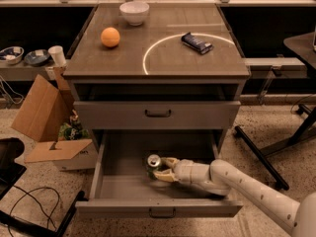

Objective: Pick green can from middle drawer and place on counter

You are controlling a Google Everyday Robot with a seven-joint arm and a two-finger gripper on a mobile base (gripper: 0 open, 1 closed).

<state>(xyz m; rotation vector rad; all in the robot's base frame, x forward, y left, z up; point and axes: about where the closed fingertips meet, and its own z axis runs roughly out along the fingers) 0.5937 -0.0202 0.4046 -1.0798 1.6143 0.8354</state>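
Note:
The green can point(153, 168), with its silver top, stands upright on the floor of the open middle drawer point(123, 191), left of centre. My gripper point(161, 170) reaches in from the right on a white arm point(232, 180). Its pale fingers point(169, 161) sit on either side of the can. The can rests on the drawer floor. The counter point(163, 58) above is the grey-brown cabinet top with a thin white circle line.
On the counter are an orange ball point(110, 37), a white bowl point(134, 12) and a dark blue snack wrapper point(196, 42). The drawer above point(158, 113) is closed. A cardboard box point(47, 127) stands at the left, and dark table legs point(266, 152) at the right.

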